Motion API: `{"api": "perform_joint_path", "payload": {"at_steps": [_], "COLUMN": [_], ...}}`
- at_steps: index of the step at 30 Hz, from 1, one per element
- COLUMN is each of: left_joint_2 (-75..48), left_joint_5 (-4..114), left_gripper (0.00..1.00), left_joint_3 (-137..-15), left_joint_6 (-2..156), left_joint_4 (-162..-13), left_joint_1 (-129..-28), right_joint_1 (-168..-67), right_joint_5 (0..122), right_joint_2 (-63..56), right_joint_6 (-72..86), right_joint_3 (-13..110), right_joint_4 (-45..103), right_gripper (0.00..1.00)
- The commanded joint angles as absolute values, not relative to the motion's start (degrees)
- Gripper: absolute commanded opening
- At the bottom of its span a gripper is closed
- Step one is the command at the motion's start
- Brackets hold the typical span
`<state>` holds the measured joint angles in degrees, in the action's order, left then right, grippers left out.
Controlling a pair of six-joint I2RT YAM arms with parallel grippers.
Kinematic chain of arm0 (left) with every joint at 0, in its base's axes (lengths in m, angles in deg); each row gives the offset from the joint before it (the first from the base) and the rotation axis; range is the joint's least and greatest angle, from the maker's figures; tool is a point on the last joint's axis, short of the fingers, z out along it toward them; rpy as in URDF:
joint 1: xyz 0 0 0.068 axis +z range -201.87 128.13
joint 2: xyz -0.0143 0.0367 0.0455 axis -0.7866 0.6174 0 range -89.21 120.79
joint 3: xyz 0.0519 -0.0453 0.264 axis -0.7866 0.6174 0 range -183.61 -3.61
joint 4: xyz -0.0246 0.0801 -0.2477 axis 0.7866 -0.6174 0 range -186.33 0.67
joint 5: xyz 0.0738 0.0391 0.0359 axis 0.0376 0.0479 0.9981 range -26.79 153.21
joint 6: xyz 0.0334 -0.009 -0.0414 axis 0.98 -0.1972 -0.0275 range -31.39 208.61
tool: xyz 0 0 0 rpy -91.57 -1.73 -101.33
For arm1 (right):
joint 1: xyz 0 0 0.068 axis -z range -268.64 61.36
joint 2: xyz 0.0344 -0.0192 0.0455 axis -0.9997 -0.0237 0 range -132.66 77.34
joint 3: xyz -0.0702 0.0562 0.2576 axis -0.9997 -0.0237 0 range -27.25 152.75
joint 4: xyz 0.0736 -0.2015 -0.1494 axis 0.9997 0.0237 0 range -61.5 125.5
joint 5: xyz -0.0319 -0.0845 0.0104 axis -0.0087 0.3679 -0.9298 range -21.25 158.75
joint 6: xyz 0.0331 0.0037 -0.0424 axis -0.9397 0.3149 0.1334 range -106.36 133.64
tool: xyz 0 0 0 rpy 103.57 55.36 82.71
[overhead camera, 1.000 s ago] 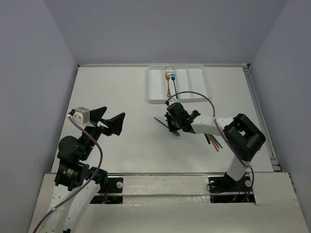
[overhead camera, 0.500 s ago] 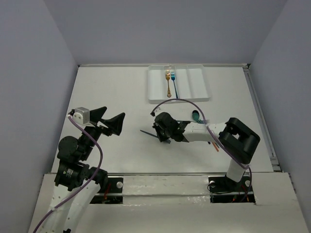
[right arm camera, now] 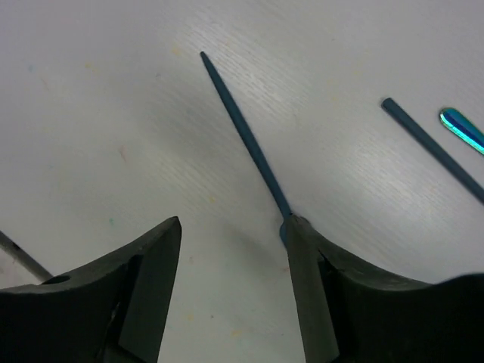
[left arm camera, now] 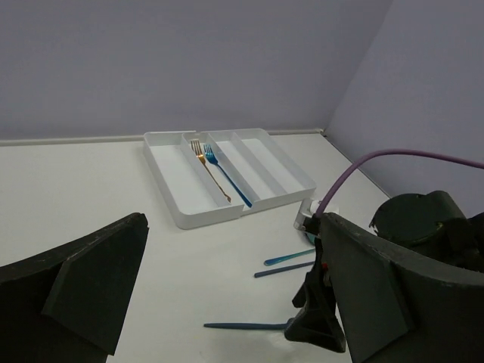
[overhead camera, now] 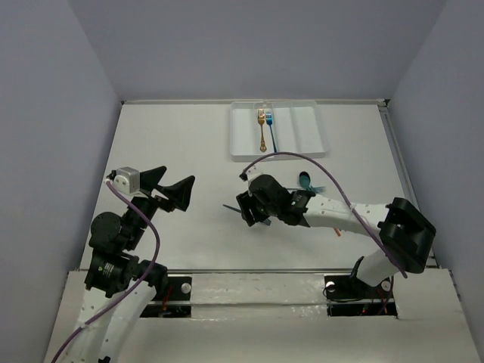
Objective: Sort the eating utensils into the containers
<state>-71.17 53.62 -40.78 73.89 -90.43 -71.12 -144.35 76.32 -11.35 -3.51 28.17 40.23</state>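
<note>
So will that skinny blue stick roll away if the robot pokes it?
Probably. The blue stick looks thin and smooth, lying flat on the table, so a sideways poke would likely skid or roll it. It looks straight, so probably stiff, not floppy.

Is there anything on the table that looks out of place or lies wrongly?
Nothing is spilled or broken. A dark blue stick lies loose on the table, away from the white tray, touching only one of the right gripper's open fingers. A teal utensil also lies outside the tray.
</note>
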Motion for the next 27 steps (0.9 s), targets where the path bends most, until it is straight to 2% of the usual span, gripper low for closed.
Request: {"api": "perform_joint_path", "payload": {"at_steps": [1,5,12,22,27], "left_joint_2": [-71.4,-71.5,-71.5,-71.9,-72.1], "left_joint_5": [52.7,52.8,52.9,53.0,52.8], "left_gripper": [0.99,0.99,0.99,0.99,0.99], "left_joint_3": [-42.3,-42.3,-42.3,-42.3,-42.4], "left_joint_6": [73.7,73.7,73.7,73.7,73.6], "left_joint_4": [-87.4,-87.5,-87.5,-87.6,-87.5], "left_joint_1": [-70.8,-70.8,-70.8,-70.8,-70.8], "right_joint_1": [-149.3,-151.2,-151.2,-150.1,-147.7], "right_joint_5": [74.2,75.1,73.4,86.2,90.1], "right_joint_2": [-10.1,-11.4,-15.8,-21.5,-22.9], "right_joint_6": [-7.5,-12.1,-18.3,-22.5,-23.4], "right_joint_3": [25.8,23.2,21.9,26.1,26.9], "right_joint_4": [40.1,36.7,29.6,36.9,37.9], "right_gripper": [0.67,0.75,0.78,0.84,0.91]}}
